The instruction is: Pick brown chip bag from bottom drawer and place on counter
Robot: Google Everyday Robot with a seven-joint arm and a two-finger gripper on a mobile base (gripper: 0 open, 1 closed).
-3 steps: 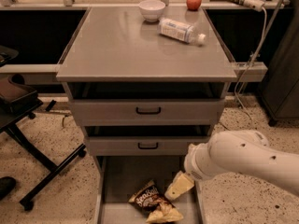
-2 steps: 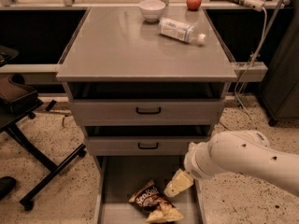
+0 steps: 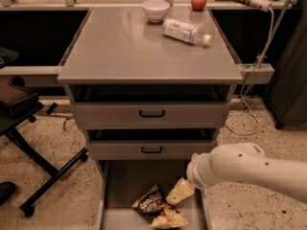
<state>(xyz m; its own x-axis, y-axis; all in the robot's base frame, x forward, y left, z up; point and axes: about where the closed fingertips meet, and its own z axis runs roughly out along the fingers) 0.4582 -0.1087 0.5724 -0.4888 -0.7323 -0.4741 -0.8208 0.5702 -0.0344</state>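
The brown chip bag (image 3: 151,202) lies crumpled on the floor of the open bottom drawer (image 3: 120,186), dark brown with white lettering and a pale yellow end (image 3: 168,219) toward the front. My gripper (image 3: 178,193) reaches down into the drawer from the right on a white arm (image 3: 244,169), and its pale tip sits just right of the bag, close to or touching its edge. The counter (image 3: 120,47) is the flat grey top of the cabinet above.
On the counter stand a white bowl (image 3: 156,9), a red apple (image 3: 198,1) and a clear plastic bottle (image 3: 184,31) lying on its side. Two shallower drawers with black handles (image 3: 151,113) are slightly open. A black chair base (image 3: 43,171) stands at left, and cables (image 3: 254,80) hang at right.
My gripper has edged slightly down and left toward the bag. The bag has not visibly moved.
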